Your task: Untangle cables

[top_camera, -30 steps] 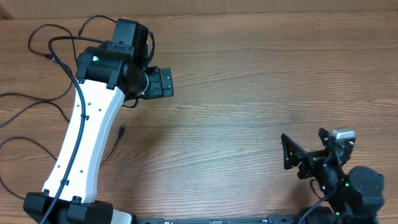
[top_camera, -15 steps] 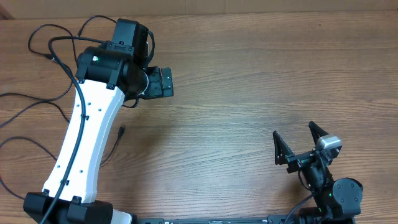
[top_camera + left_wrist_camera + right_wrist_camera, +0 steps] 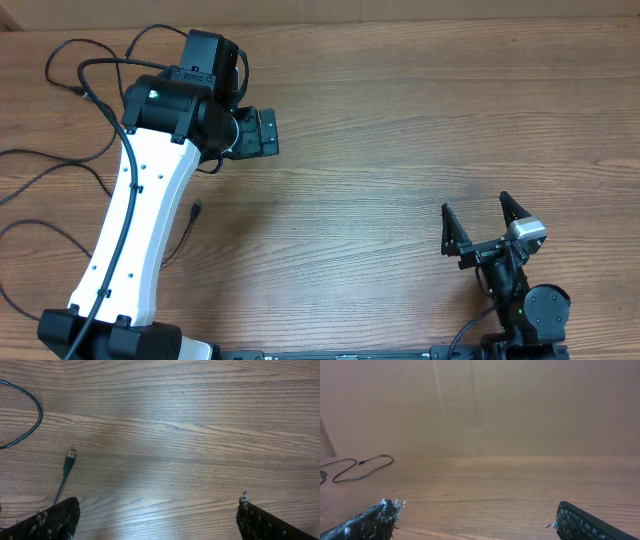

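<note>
A brown wood-grain table (image 3: 420, 120) fills the scene, backed on the far side by a plain tan wall (image 3: 530, 405). The white left arm (image 3: 130, 230) reaches from the near left edge toward the far left. The cables (image 3: 63, 477) lie as loose, separate black strands on the left part of the table, curving around that arm. One strand runs lengthwise from near to far beside the arm, its silvery plug tip (image 3: 195, 209) pointing toward the far side. The left gripper (image 3: 260, 132) hangs over bare wood, spread wide and holding nothing. The right gripper (image 3: 476, 208), at the near right and well apart from the cables, is likewise spread and holds nothing.
</note>
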You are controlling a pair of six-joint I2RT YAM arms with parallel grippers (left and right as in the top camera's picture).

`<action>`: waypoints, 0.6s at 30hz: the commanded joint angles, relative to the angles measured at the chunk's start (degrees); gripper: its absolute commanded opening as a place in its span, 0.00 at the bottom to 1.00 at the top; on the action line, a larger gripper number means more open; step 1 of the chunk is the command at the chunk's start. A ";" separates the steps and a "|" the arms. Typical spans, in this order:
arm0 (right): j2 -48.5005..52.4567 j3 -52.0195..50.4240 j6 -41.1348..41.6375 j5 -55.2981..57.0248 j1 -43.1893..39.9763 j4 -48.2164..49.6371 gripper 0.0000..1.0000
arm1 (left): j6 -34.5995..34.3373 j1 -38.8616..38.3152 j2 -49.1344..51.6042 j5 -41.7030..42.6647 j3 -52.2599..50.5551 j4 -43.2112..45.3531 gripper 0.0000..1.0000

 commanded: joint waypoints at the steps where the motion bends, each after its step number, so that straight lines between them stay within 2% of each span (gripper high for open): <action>1: -0.70 -1.18 0.00 1.20 -0.81 0.68 1.00 | 0.66 -0.09 -0.33 -0.35 0.44 0.09 1.00; 8: -0.70 -1.18 -0.02 1.25 -3.67 -3.19 1.00 | 0.66 -0.09 -0.33 -0.35 0.44 0.09 1.00; 18: -0.70 -1.16 -0.09 2.32 -5.55 -3.43 1.00 | 0.66 -0.09 -0.33 -0.35 0.44 0.09 1.00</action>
